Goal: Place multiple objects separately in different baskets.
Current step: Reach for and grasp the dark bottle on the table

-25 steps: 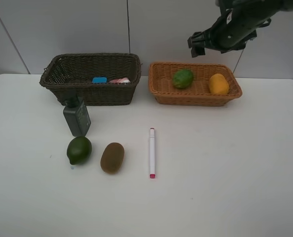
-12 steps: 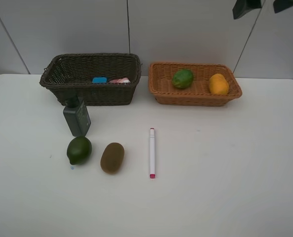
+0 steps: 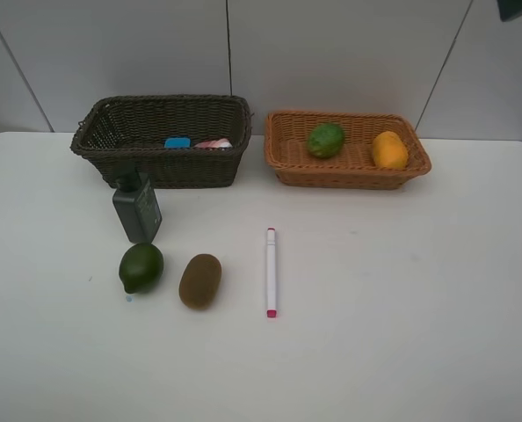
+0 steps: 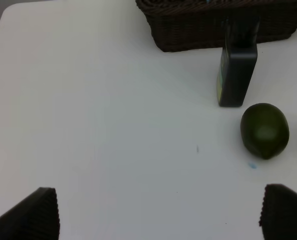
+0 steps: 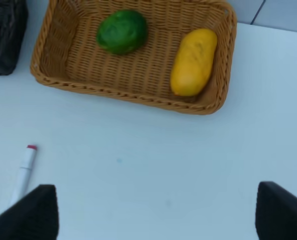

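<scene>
"Right wrist view: what does the right gripper (image 5: 158, 215) have hold of?"

"Nothing. Its jaws stand wide apart with only bare table (image 5: 138, 165) showing between them, and it hangs high over the table in front of the light basket (image 5: 128, 95). In that basket lie a green fruit (image 5: 122, 31) and the mango (image 5: 194, 61), apart from each other."

"And what has just changed?"

"In the exterior high view a second ago, that arm hung just above the basket's far rim. Half a second ago only its tips showed at the top edge. Now a dark sliver in the upper right corner is all that is left of it. It has pulled up and away, so I judge the drop into the light basket finished and the arm free for another pick."

"The left gripper (image 4: 158, 215)?"

"Also wide open and empty, above the table near the second green fruit (image 4: 264, 130) and the dark bottle (image 4: 237, 70). The bottle stands upright just in front of the dark basket (image 4: 188, 30)."

"Has anything else moved?"

"No. The eraser (image 3: 177, 142) and pink bottle (image 3: 213, 143) lie in the dark basket as before. The kiwi (image 3: 199, 280), just beside the second green fruit, and the marker (image 3: 271, 271) are where they were."

"How far along, then?"

"Four sorted, four left on the table, by my reckoning."
</scene>
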Tool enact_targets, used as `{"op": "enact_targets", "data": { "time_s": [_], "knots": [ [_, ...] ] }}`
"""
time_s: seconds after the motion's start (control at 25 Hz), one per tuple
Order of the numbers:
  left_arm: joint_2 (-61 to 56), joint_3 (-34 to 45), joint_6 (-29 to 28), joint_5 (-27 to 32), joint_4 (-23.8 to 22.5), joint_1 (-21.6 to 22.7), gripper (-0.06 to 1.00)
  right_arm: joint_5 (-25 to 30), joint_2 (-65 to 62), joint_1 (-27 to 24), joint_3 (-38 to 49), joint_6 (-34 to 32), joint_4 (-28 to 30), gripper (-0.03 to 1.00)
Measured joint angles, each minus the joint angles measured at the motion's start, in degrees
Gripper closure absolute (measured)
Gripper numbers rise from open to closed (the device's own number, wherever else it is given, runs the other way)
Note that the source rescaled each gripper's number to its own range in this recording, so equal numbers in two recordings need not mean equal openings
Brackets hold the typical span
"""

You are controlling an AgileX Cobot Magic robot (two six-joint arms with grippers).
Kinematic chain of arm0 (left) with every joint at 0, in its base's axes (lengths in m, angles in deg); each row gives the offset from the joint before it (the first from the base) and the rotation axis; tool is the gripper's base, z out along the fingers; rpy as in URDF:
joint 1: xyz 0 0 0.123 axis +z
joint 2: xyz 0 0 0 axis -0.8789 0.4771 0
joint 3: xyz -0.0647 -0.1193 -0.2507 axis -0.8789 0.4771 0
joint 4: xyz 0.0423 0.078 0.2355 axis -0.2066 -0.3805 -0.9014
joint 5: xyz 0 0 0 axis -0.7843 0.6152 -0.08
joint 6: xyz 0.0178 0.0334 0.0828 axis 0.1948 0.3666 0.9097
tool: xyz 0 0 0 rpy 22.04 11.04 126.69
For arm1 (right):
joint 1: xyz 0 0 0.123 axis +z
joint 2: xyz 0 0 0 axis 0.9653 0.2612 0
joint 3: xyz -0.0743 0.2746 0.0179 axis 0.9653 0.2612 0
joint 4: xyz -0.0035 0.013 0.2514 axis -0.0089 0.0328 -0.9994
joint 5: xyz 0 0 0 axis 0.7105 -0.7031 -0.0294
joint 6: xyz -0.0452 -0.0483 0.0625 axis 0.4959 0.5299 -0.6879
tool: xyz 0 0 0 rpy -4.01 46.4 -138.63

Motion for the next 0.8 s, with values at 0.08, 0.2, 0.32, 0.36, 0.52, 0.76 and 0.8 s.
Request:
{"op": "enact_targets", "data": {
  "time_s": [0.08,0.2,0.32,0.36,0.52,0.76,0.8],
  "knots": [
    [0.0,0.0,0.0,0.0,0.0,0.0,-0.06,0.1,-3.35,0.0,1.89,0.42,0.0,-0.01],
    [0.0,0.0,0.0,0.0,0.0,0.0,-0.06,0.36,-7.99,0.0,5.16,0.47,0.06,-0.01],
    [0.0,0.0,0.0,0.0,0.0,0.0,-0.06,0.41,-12.05,0.0,9.27,0.53,-0.16,-0.01],
    [0.0,0.0,0.0,0.0,0.0,0.0,-0.06,0.41,-13.22,0.0,10.92,0.61,-0.58,-0.01],
    [0.0,0.0,0.0,0.0,0.0,0.0,-0.06,0.53,-16.19,0.0,17.04,0.61,-4.54,-0.01],
    [0.0,0.0,0.0,0.0,0.0,0.0,-0.06,0.48,-18.68,0.0,24.27,0.61,-6.01,-0.01],
    [0.0,0.0,0.0,0.0,0.0,0.0,-0.06,0.4,-19.91,0.0,25.48,0.61,-5.75,-0.01]
  ]
}}
